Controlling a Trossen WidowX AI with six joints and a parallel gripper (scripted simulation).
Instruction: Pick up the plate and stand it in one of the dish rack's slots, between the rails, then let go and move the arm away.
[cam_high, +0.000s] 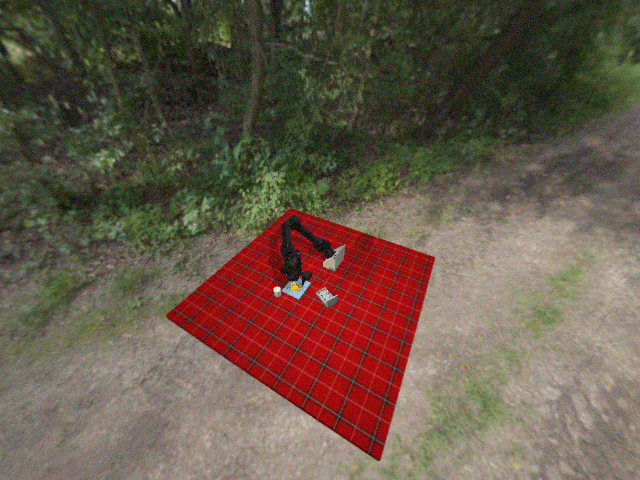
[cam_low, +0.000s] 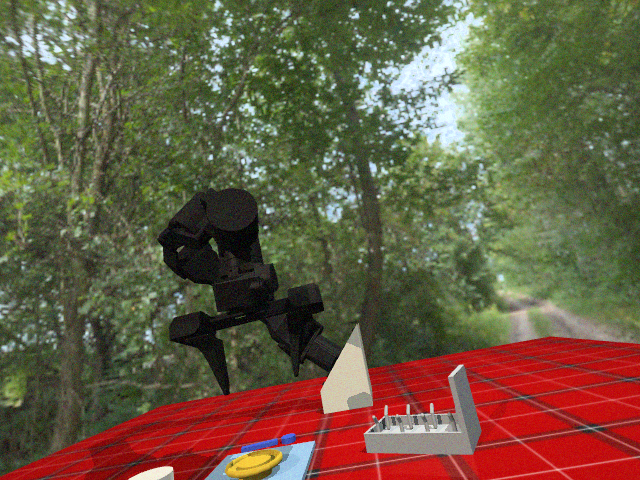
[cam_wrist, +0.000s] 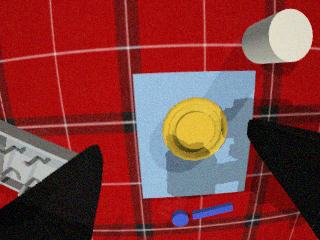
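Plate (cam_high: 295, 291) (cam_low: 237, 469) (cam_wrist: 170, 120): lay on the square mat (cam_high: 296, 296) (cam_low: 302, 459) (cam_wrist: 150, 90).
Cylinder (cam_high: 277, 291) (cam_low: 155, 474) (cam_wrist: 277, 37): stood left of the mat, in the exterior view.
Dish rack (cam_high: 331, 301) (cam_low: 413, 443) (cam_wrist: 30, 136): right of the mat.
Bar (cam_low: 260, 445) (cam_wrist: 212, 211) and disc (cam_low: 288, 438) (cam_wrist: 180, 218): just behind the mat.
Upright panel (cam_high: 334, 258) (cam_low: 347, 379): farther behind the mat, rightward.

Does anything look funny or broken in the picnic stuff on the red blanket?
Nothing stands out as broken or spilled. The round yellow plate sits on the light-blue square mat, and the gray dish rack with upright rails stands upright. The short blue bar just lies beside the mat.
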